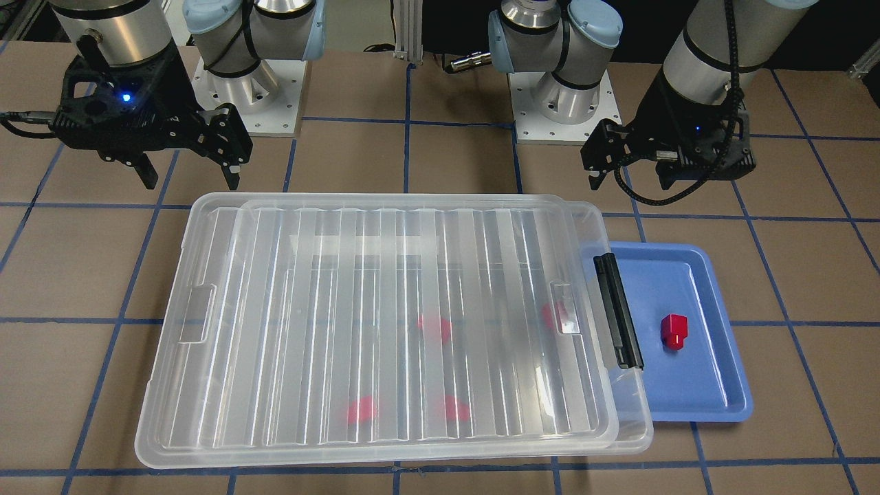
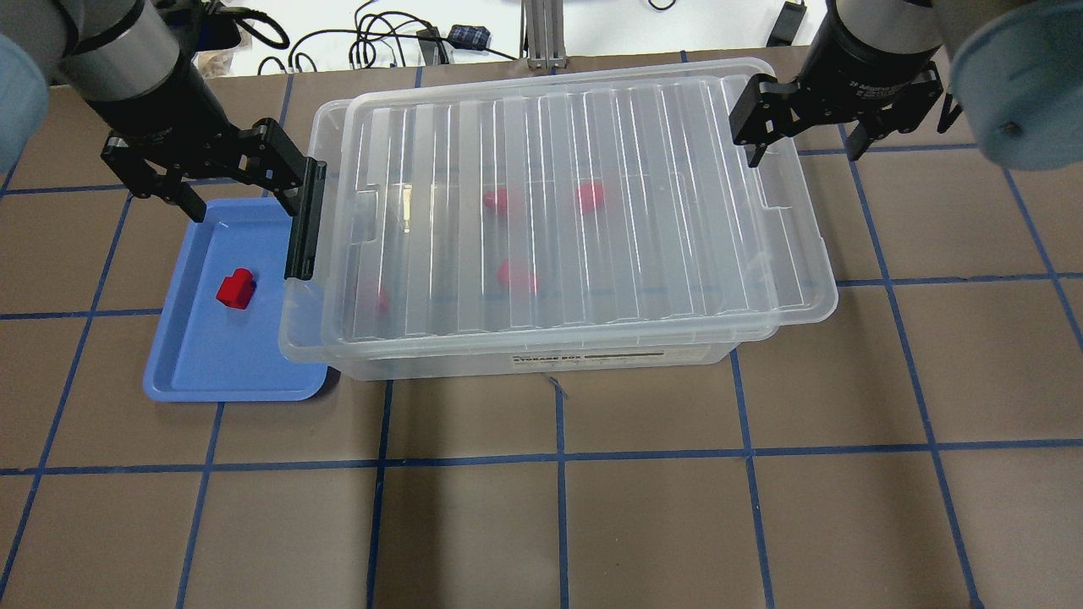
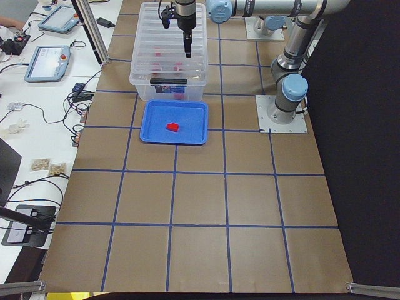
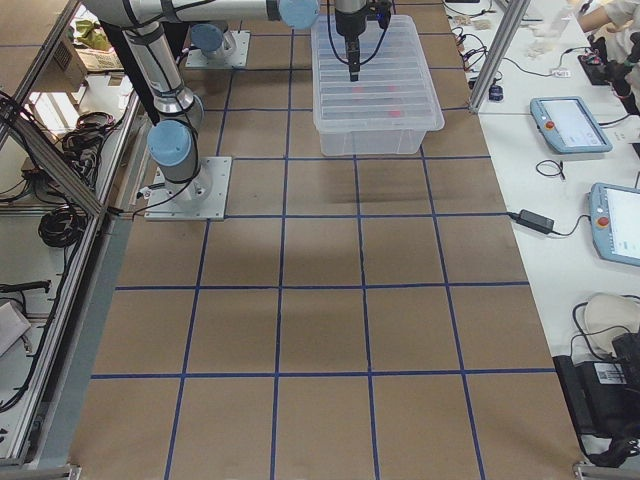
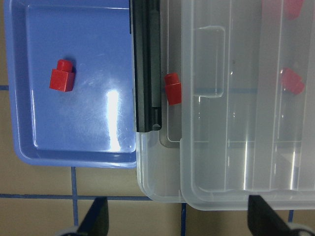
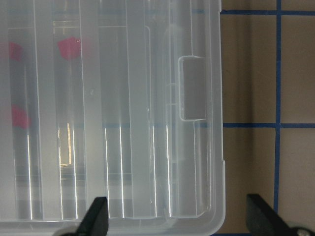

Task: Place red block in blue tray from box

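Observation:
One red block lies in the blue tray, also in the overhead view and the left wrist view. The clear box has its ribbed lid on, shifted a little off the black latch end. Several more red blocks show blurred through the lid; one shows sharply in the gap beside the latch. My left gripper is open and empty above the tray's far end by the latch. My right gripper is open and empty above the box's other end.
The tray sits tight against the box's latch end, partly under its rim. The brown table has blue grid tape. The arm bases stand behind the box. Cables and tablets lie on the side bench.

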`<move>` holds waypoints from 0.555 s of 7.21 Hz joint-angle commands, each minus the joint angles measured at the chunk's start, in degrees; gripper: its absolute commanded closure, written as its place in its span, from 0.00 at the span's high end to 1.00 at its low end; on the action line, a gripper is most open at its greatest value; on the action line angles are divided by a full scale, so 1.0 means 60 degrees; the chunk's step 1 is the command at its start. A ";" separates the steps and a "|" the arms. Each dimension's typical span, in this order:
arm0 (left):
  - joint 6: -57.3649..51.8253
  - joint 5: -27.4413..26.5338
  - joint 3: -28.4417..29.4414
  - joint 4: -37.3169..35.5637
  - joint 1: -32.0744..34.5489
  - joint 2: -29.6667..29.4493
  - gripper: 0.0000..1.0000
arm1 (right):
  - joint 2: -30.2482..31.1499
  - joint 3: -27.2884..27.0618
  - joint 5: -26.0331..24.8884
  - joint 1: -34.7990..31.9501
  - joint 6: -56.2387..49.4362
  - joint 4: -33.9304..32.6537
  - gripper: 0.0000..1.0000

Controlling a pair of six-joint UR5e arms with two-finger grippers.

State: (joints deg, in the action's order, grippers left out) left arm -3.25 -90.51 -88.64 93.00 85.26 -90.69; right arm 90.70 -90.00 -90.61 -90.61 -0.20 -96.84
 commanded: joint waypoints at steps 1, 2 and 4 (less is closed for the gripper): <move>0.0000 0.0013 -0.0006 -0.0002 0.0000 0.0012 1.00 | 0.0000 0.0000 0.0000 0.0029 -0.0011 -0.0003 1.00; -0.0014 0.0027 -0.0006 -0.0002 0.0000 -0.0002 1.00 | 0.0000 0.0000 0.0000 0.0029 -0.0011 -0.0003 1.00; -0.0014 0.0012 -0.0006 -0.0002 0.0000 0.0012 1.00 | 0.0000 0.0000 0.0015 0.0029 -0.0011 -0.0003 1.00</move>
State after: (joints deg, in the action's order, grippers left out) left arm -3.33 -90.46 -88.68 93.11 85.25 -90.64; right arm 90.70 -90.00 -90.56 -90.44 -0.26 -96.85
